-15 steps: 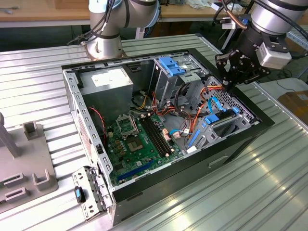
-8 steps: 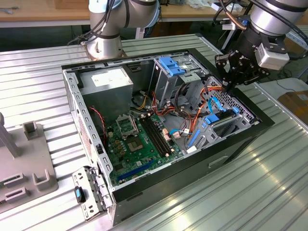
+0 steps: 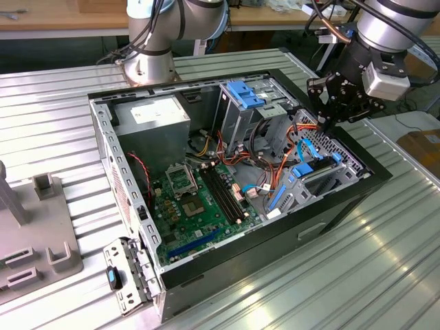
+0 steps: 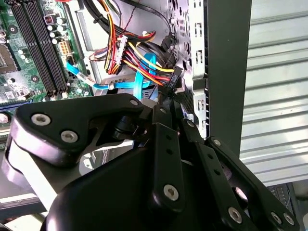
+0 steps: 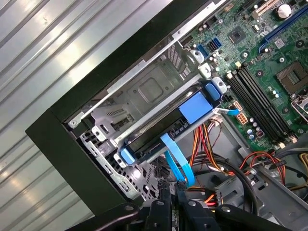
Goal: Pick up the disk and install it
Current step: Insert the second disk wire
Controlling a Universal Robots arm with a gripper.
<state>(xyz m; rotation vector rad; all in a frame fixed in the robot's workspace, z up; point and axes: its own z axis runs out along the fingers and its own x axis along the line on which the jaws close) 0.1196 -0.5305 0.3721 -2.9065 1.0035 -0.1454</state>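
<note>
The pincer hangs over the open computer case, at the corner nearest the exterior view's right. In both wrist views its fingertips are nearly together, pinching what looks like a power connector.

The disk, a dark drive in a bright blue carrier, sits just below and ahead of the pincer, lying in the drive bay against the case wall. A flat blue data cable runs from the disk's near edge toward the fingertips, and a bundle of orange, yellow and red power wires lies right beside the pincer.

Lying in line with the bay, the disk looks seated. Doing this step well means keeping hold of the power connector and plugging it straight into the disk in the bay so it does not jam.

Counted: one disk, one pincer, one blue data cable at the disk, one motherboard, and one fixed blue bracket topping the silver cage farther from the pincer.
</note>
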